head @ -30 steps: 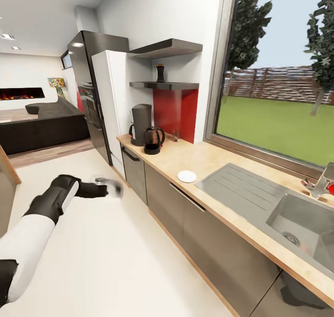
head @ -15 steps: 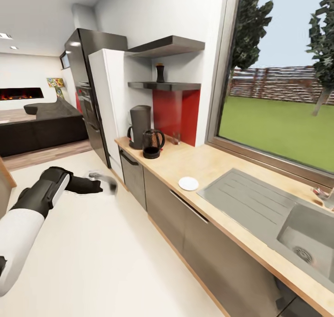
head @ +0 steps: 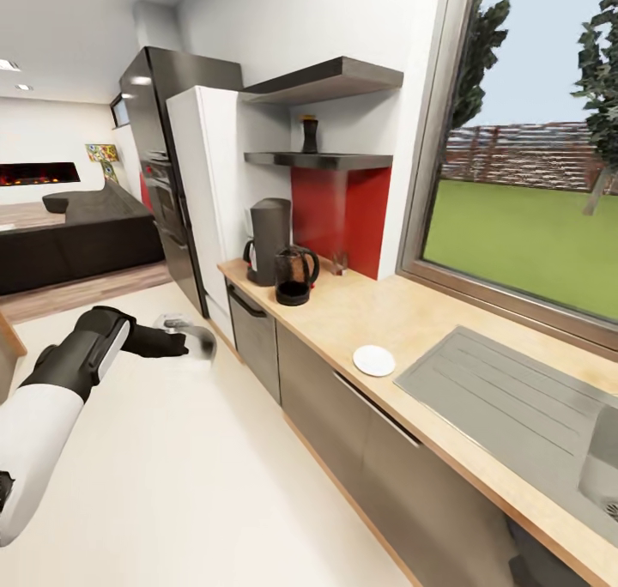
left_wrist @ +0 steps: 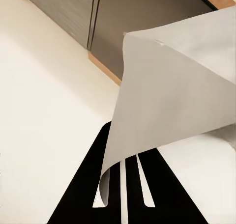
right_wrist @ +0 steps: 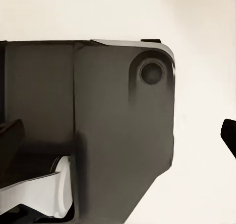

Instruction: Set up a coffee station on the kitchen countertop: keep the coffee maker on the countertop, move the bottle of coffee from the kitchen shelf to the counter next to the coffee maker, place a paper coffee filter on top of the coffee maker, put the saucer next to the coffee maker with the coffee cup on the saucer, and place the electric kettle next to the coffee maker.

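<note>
From the head camera we see our left arm stretched out over the pale floor, its left gripper [head: 184, 340] carrying a pale sheet, the paper coffee filter [head: 199, 345], blurred at this size. On the wooden countertop [head: 412, 317] the coffee maker [head: 269, 241] stands at the far end beside the white cabinet [head: 204, 201], and the electric kettle [head: 294, 276] sits just in front of it, touching or nearly so. The saucer [head: 374, 360] lies well apart from both, near the counter's front edge and close to the sink's draining board [head: 506, 398]. The bottle of coffee [head: 309, 134] stands upright on the lower shelf [head: 318, 160], above the red backsplash. A small glass-like object [head: 337, 263] sits by the backsplash; we cannot tell what it is.

Through the left wrist camera, our two dark fingers [left_wrist: 113, 184] are drawn nearly together, pinching the edge of the filter [left_wrist: 167, 106], which curls up and fans out wide over the floor and cabinet fronts.

In the right wrist camera we see a dark body panel [right_wrist: 108, 135] of the robot against the pale floor; we cannot tell how the right jaws stand.
</note>
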You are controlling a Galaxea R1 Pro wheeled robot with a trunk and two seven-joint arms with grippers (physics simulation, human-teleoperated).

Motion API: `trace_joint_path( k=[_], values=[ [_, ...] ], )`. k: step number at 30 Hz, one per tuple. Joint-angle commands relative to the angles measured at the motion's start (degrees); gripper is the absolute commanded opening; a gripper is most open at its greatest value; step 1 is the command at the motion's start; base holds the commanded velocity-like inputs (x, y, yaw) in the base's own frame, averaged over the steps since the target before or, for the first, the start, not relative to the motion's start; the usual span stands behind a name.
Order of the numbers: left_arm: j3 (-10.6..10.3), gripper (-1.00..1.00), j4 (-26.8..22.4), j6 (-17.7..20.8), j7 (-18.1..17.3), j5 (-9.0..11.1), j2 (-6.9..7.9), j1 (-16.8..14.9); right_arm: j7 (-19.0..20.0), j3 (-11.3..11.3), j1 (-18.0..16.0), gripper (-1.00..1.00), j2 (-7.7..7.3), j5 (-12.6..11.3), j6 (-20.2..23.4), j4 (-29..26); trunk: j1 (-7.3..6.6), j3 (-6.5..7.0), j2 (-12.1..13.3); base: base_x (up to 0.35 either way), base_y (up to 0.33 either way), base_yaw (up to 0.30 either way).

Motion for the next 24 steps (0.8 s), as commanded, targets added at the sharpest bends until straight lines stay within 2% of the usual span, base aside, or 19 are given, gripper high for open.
trace_joint_path(
  k=[1,24],
  values=[
    [-0.2,-1.00,-0.1,0.1,0.1,-0.1,0.05,0.0,0.0,-0.1,0.0,1.00,0.02,0.0,-0.1,0.0,0.06,-0.12,-0.1,0.280,0.244,0.000],
    [-0.3,-1.00,0.0,0.2,0.1,-0.1,-0.06,0.5,-0.3,-0.2,0.0,1.00,0.24,0.0,-0.1,-0.1,0.06,-0.12,-0.1,0.285,0.230,0.000]
  ],
)
